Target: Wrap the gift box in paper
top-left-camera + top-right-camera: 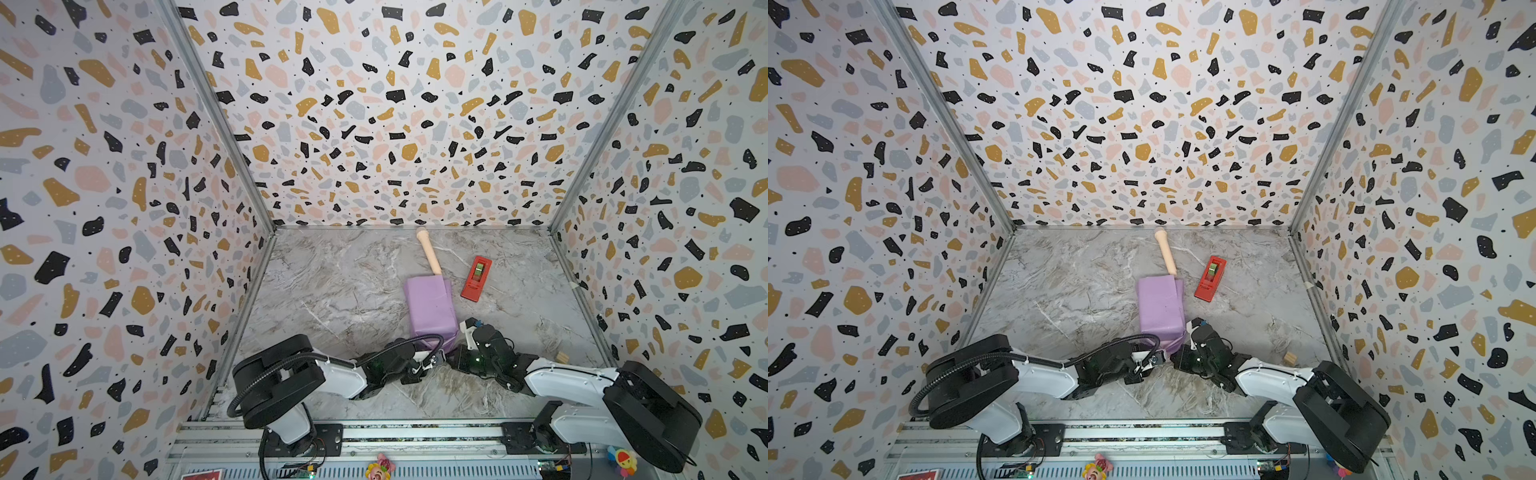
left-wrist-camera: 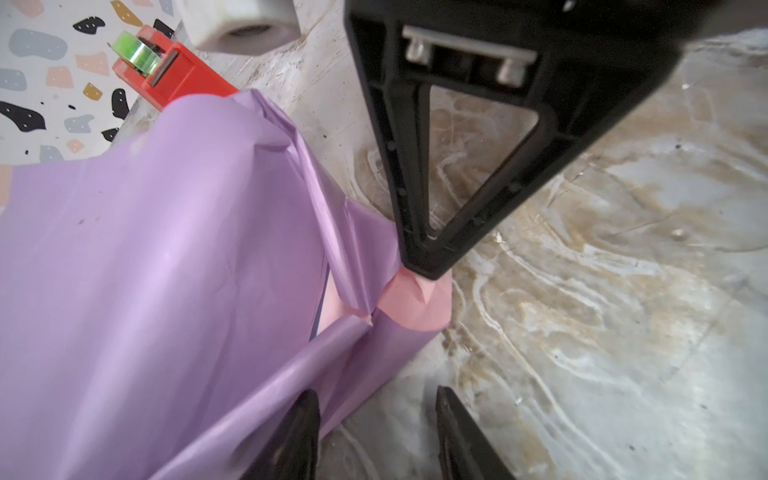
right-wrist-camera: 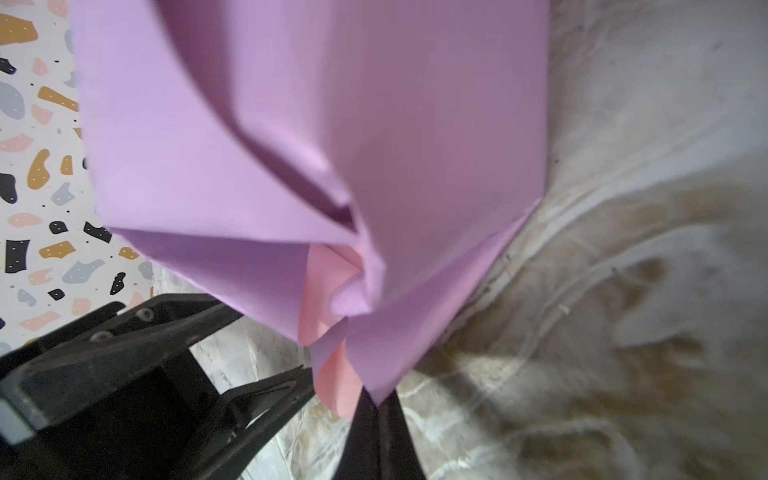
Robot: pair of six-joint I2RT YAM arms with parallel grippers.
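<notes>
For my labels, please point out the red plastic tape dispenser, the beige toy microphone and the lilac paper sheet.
red plastic tape dispenser [image 1: 474,283], in a top view, its body
beige toy microphone [image 1: 430,255], in a top view, its handle
lilac paper sheet [image 1: 430,307], in a top view, upper face

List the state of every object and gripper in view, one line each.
paper, lilac side out, folded over, near end gathered to a point.
gift box, covered by the paper, only a dark sliver shows.
left gripper, open, at the paper's near edge.
right gripper, shut on the paper's tip.
tape dispenser, lying flat, roll loaded.
toy microphone, lying flat.
</notes>
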